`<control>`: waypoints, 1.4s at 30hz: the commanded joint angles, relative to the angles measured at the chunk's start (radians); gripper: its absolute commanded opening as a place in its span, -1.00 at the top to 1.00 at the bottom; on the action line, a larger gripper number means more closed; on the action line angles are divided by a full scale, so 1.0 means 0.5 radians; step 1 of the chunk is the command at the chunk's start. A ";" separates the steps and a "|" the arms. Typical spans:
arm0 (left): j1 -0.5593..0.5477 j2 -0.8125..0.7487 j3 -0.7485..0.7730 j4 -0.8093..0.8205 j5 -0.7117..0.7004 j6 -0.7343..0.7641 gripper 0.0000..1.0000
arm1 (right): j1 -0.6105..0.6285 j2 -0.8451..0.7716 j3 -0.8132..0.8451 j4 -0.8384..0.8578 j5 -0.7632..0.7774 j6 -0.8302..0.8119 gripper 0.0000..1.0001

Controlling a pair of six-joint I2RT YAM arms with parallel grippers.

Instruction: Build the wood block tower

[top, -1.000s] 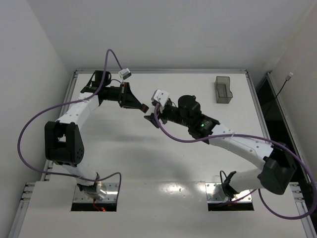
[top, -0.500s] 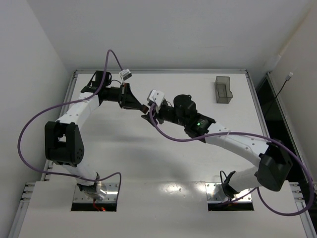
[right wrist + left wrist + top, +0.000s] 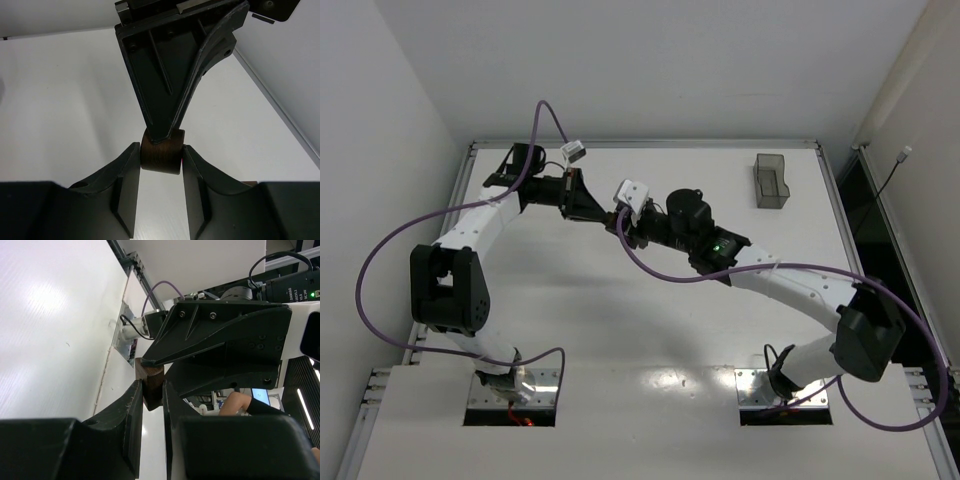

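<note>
A dark brown wood block hangs in the air above the middle of the table, between both grippers. My left gripper is shut on it, and its fingertips pinch the block by two faces. My right gripper meets it from the opposite side. In the right wrist view the rounded dark block sits between my right gripper's fingertips, touching both pads, with the left gripper's fingers clamped on it from above. A dark brown sliver shows behind the right finger. The tower is out of view.
A translucent grey plastic tray stands at the back right of the white table. A raised rail runs along the far edge and sides. Purple cables loop off both arms.
My right gripper has moved left to meet the left gripper and its jaws have closed in around the dark brown block. The left arm has stayed still.
</note>
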 commanded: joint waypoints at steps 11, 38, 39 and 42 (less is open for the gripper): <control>-0.029 -0.071 0.098 0.013 0.213 0.032 0.45 | 0.015 0.029 0.113 0.106 -0.041 -0.010 1.00; 0.508 -0.455 -0.099 0.124 -1.876 0.115 -1.00 | -0.390 0.264 0.842 -1.100 0.195 0.736 1.00; 0.477 -0.455 -0.074 0.099 -1.967 0.115 -1.00 | -0.433 0.307 0.940 -1.137 0.195 0.778 1.00; 0.431 -0.433 -0.019 0.001 -2.155 0.152 -1.00 | -0.513 0.489 1.122 -1.306 0.146 0.895 1.00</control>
